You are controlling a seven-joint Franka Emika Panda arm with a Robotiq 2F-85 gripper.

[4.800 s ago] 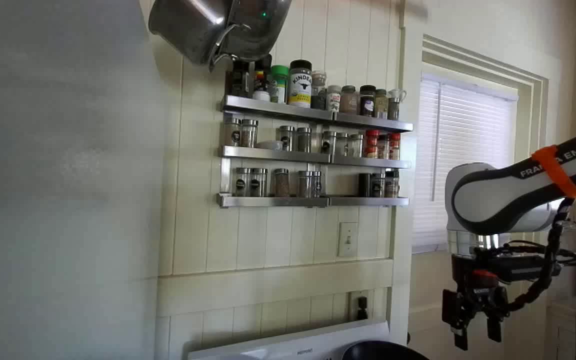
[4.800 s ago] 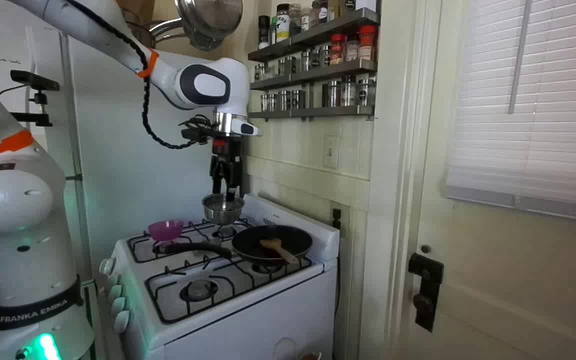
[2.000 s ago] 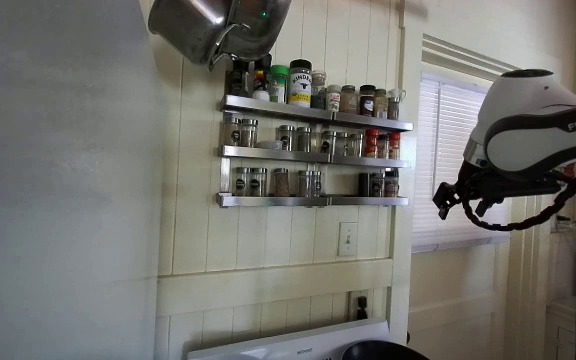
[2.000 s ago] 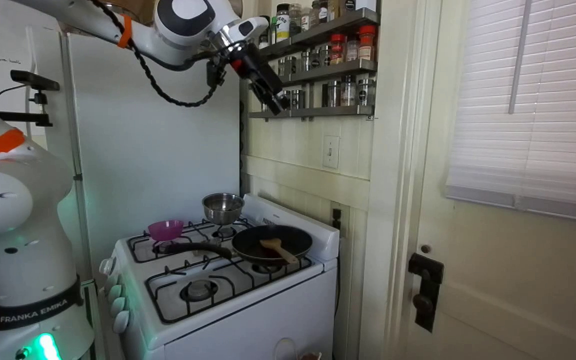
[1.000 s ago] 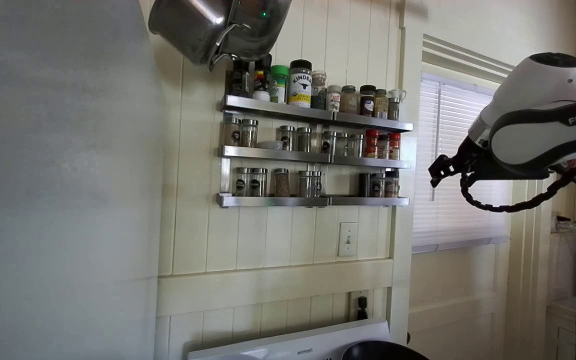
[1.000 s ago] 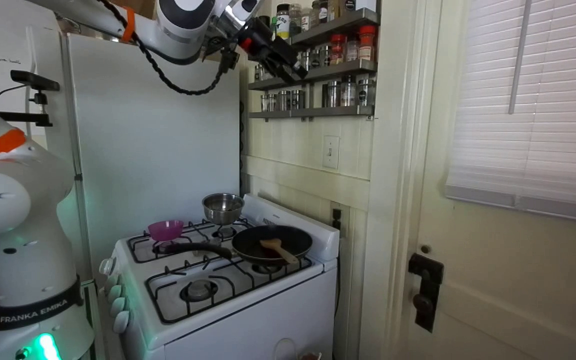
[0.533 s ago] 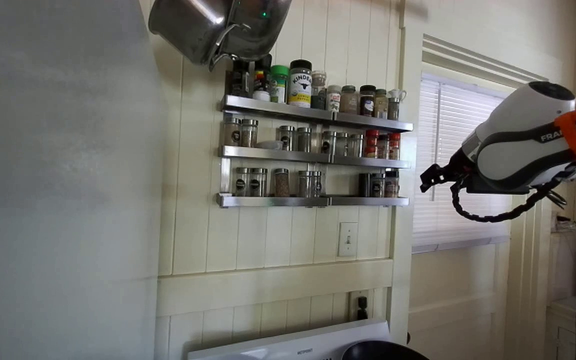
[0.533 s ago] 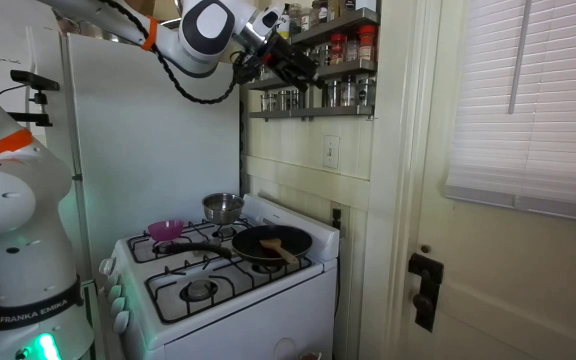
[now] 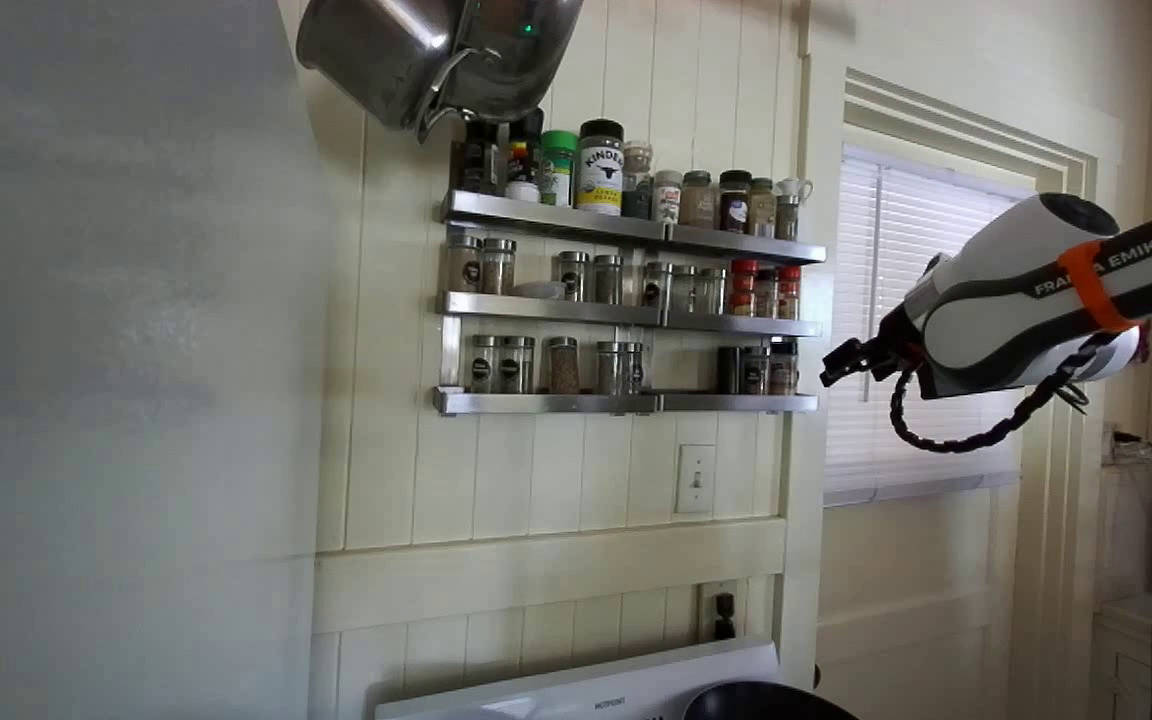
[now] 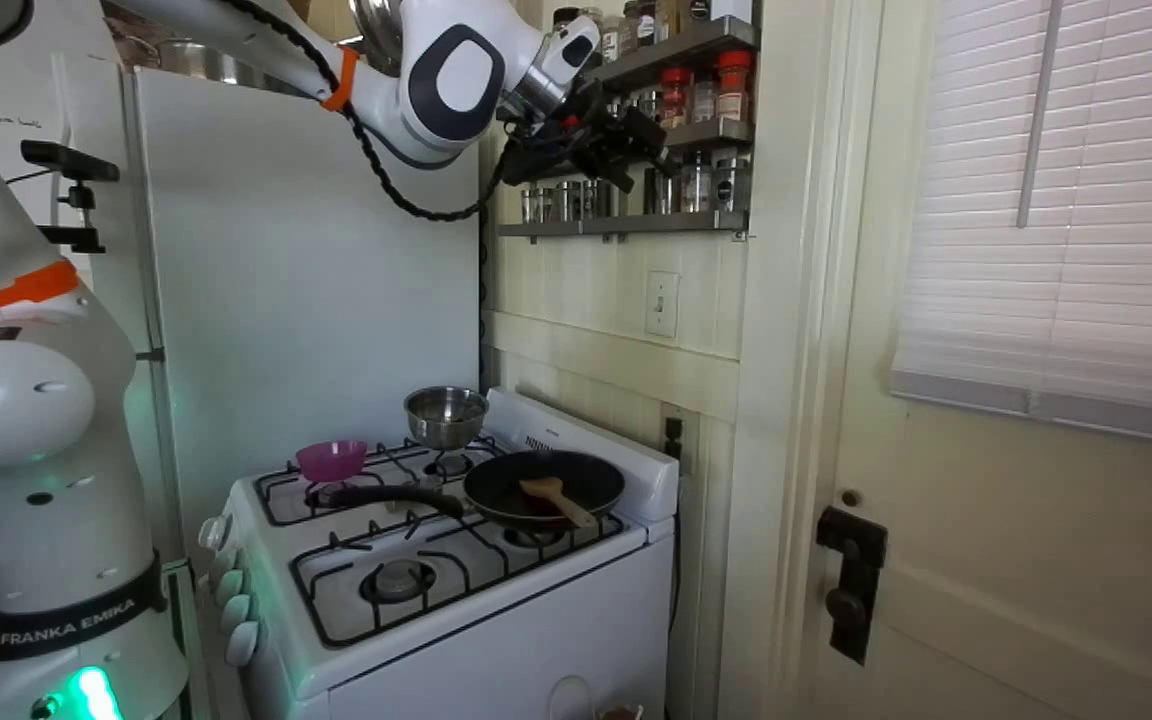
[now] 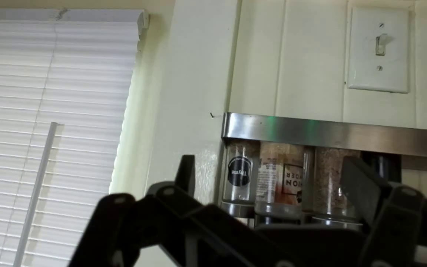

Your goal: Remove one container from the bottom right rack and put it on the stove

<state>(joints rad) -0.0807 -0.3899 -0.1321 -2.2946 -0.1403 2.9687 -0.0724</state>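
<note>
The bottom right rack is a silver shelf with a thin front rail (image 9: 736,403) (image 10: 676,222); in the upside-down wrist view its rail (image 11: 328,133) runs across the right half. It holds a thyme jar (image 11: 238,174), an onion powder jar (image 11: 280,176), a jar with brown contents (image 11: 334,181) and a black container (image 11: 384,165). My gripper (image 10: 644,170) (image 9: 851,365) is open and empty in front of these. In the wrist view the onion powder and brown jars lie between my fingertips (image 11: 269,167), apparently beyond them. The white stove (image 10: 496,610) stands below; its back panel (image 9: 586,690) shows too.
On the stove are a black pan (image 10: 586,475) with a wooden spatula (image 10: 558,498), a steel bowl (image 10: 446,418) and a pink bowl (image 10: 332,460). The middle tier (image 9: 736,323) with jars is just above the bottom one. Pots (image 9: 436,60) hang overhead; a fridge (image 10: 316,270) stands beside the stove.
My gripper has risen from above the steel bowl, tilted toward the wall and come to the bottom rack's jars. In the last half second it moved closer to them. The jars have not moved.
</note>
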